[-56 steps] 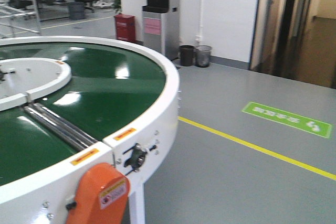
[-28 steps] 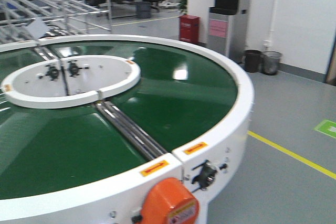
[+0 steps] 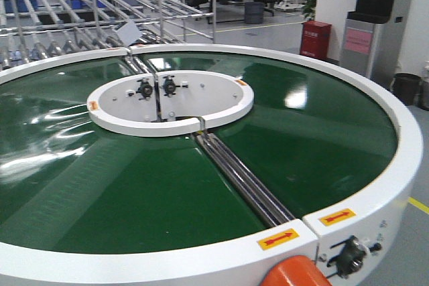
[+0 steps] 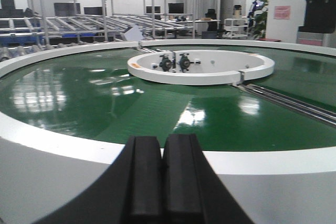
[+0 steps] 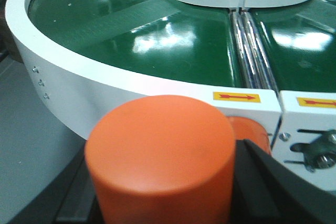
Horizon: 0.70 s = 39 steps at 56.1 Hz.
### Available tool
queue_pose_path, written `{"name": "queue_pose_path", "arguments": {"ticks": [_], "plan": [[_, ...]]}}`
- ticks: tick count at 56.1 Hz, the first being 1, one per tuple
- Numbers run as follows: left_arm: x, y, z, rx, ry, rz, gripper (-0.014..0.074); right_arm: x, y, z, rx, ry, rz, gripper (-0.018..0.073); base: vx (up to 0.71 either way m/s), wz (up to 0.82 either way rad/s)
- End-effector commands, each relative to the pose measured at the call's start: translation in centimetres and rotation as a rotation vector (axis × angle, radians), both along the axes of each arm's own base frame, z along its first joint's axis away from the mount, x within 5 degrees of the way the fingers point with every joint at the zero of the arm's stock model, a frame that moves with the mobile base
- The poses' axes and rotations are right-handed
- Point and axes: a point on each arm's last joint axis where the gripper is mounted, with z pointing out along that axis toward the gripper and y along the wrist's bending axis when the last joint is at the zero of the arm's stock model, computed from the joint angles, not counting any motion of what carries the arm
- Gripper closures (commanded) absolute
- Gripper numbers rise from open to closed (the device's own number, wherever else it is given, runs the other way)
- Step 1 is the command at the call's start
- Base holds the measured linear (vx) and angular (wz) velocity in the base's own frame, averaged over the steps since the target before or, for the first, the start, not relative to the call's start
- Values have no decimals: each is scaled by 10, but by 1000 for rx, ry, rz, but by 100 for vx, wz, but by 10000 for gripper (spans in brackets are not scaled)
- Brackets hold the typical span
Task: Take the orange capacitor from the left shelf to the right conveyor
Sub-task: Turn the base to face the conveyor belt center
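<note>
The orange capacitor (image 5: 160, 150) fills the bottom of the right wrist view, a smooth orange cylinder with a rounded top. My right gripper (image 5: 163, 184) is shut on it, a black finger on either side. It hangs just outside the white rim (image 5: 79, 85) of the right conveyor (image 3: 301, 138), level with the rim. The conveyor's glossy green belt and white central ring (image 3: 171, 102) spread ahead. My left gripper (image 4: 161, 148) is shut with nothing between its pads, low in front of the conveyor's rim (image 4: 63, 142). I cannot tell whether the steel racks (image 3: 80, 11) behind are the left shelf.
An orange motor cover (image 3: 288, 276) sticks out from the rim beside the held capacitor. Steel rollers (image 3: 241, 175) cross the belt from ring to rim. Red-arrow stickers (image 3: 278, 239) mark the rim. A red box (image 3: 315, 38) and a water dispenser (image 3: 369, 11) stand at the back right.
The front view has swung to the left. The conveyor now fills the frame with its central ring near the middle, and the open floor with the yellow line has slid out on the right.
</note>
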Motion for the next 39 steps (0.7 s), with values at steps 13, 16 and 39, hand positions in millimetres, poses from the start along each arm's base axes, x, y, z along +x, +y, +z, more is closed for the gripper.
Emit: {"name": "queue_pose_path", "arguments": {"ticks": [13, 16, 39], "plan": [[0, 0, -3, -4, -61, 0, 603, 2, -1, 16, 42, -99, -19, 191, 9, 19], [0, 0, -3, -4, -61, 0, 603, 2, -1, 16, 42, -99, -19, 191, 8, 14], [0, 0, -3, -4, -61, 0, 603, 2, -1, 16, 42, -99, -19, 191, 8, 8]]}}
